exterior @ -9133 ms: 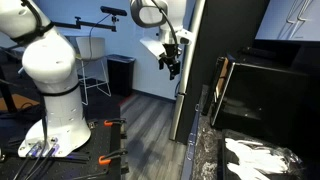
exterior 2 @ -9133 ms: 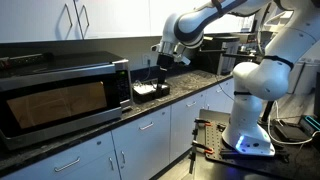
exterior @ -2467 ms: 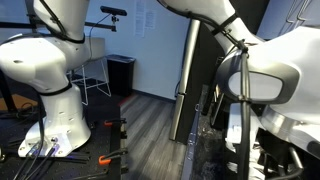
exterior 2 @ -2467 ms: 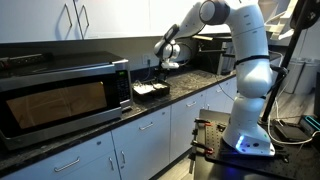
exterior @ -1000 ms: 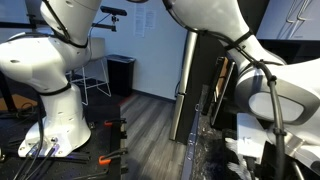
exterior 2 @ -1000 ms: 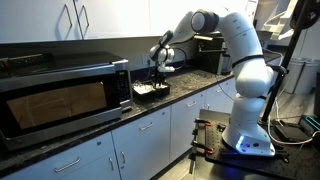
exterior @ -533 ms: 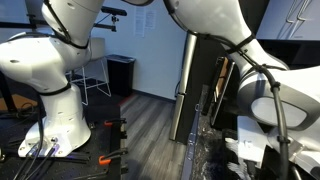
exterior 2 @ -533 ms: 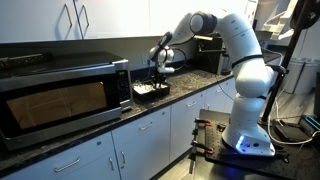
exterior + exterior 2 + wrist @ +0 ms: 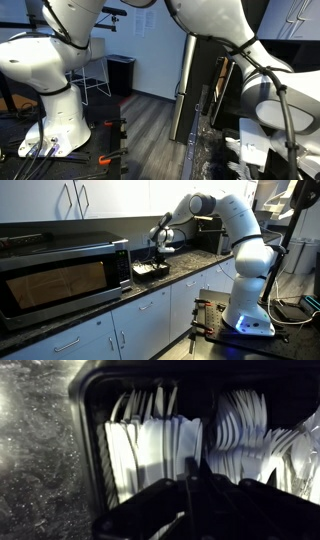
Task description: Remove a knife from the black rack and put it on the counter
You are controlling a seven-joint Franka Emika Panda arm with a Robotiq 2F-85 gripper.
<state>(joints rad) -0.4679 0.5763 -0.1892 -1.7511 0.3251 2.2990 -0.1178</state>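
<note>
The black rack [image 9: 86, 400] fills the wrist view, sitting on the dark speckled counter [image 9: 35, 455]. White plastic knives [image 9: 150, 450] stand in its left compartment and other white cutlery [image 9: 240, 430] in its right. My gripper [image 9: 190, 484] reaches down into the rack at the right edge of the knives, its fingers pressed together. They hide whether a knife is pinched between them. In an exterior view the gripper [image 9: 157, 258] hangs low over the rack [image 9: 150, 272] on the counter [image 9: 190, 266].
A microwave [image 9: 60, 275] stands on the counter close beside the rack, with wall cabinets [image 9: 75, 200] above. In an exterior view the arm [image 9: 250, 70] blocks most of the counter; the robot base [image 9: 55, 100] stands on a black table.
The jaws have closed down among the cutlery in the rack within the last half second. Since the earliest pictures the arm has moved down and well to the side.
</note>
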